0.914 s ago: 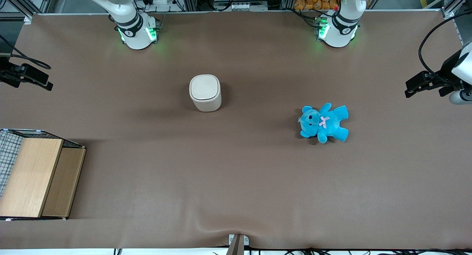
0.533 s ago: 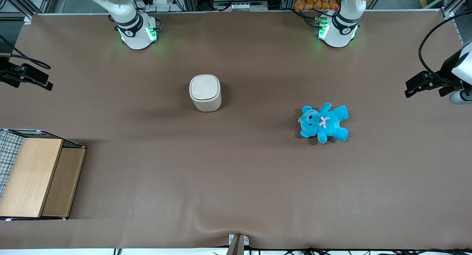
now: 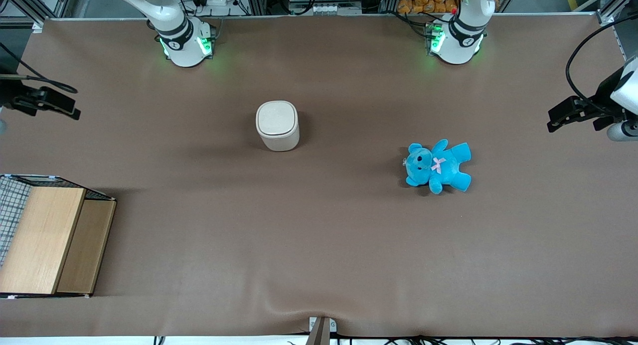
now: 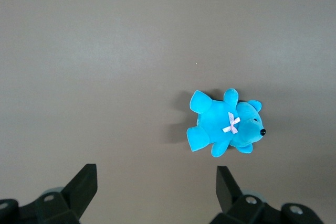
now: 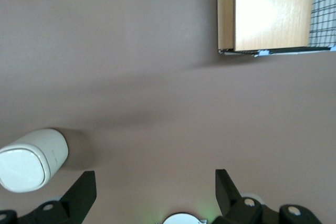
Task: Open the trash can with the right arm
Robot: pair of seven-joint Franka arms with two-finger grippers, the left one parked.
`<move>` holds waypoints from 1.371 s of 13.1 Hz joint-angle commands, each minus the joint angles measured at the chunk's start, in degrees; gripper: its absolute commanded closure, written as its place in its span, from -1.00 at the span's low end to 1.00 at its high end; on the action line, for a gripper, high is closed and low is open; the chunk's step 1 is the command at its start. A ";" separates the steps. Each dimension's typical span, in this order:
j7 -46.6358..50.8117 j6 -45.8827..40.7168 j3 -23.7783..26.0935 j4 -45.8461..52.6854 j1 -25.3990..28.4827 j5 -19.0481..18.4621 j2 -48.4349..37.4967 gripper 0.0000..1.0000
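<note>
The trash can [image 3: 277,125] stands shut mid-counter, nearer the arms' edge. It looks light, smooth and tippy, so lift the lid's lip. The pincer [image 5: 156,190] hangs spread wide, well apart from it.

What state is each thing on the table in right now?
Trash can: upright, lid shut.
Pincer: open, holding nothing, high over the table toward the working arm's end, well clear of the trash can.
Teddy: lying flat on its back, toward the parked arm's end.
Wooden box: resting at the table edge, nearer the front camera than the trash can.
</note>
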 commanded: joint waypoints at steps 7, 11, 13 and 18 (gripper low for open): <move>3.30 -1.98 0.88 -2.46 4.00 3.44 -0.48 -0.45; 9.36 -2.24 0.96 -3.68 7.60 3.53 -0.57 0.44; 12.28 -1.72 0.96 -6.05 9.71 3.79 -1.01 0.71; 12.46 0.39 0.96 -9.04 11.90 6.96 -1.88 1.00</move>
